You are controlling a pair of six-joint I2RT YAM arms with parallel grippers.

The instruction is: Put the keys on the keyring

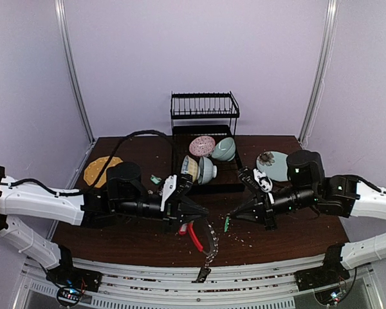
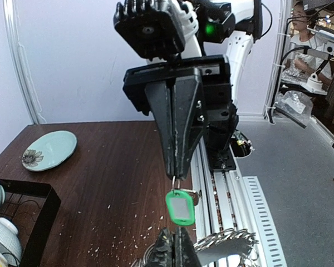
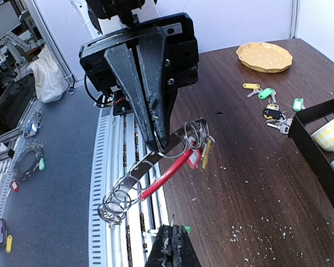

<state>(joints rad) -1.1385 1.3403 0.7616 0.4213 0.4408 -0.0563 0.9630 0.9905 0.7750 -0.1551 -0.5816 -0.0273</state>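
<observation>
A dark brown wooden surface [image 1: 264, 248] carries a black wire dish rack [image 1: 204, 114] at its far side. A pale green round plate [image 1: 275, 166] sits to the rack's right and a yellow speckled plate [image 1: 101, 168] to its left. Over the near edge the two tools face each other tip to tip. The left tool [image 3: 158, 146] is clamped on the large silver metal keyring [image 3: 167, 172], whose red plastic sleeve and bunched split rings hang down past the front edge. The right tool [image 2: 174, 173] is closed on the small ring of a silver key with a green plastic tag [image 2: 180, 207]. That key dangles just beside the keyring, and I cannot tell whether they touch. More small tagged keys [image 3: 273, 108], yellow, green and teal, lie loose on the surface near the yellow plate.
</observation>
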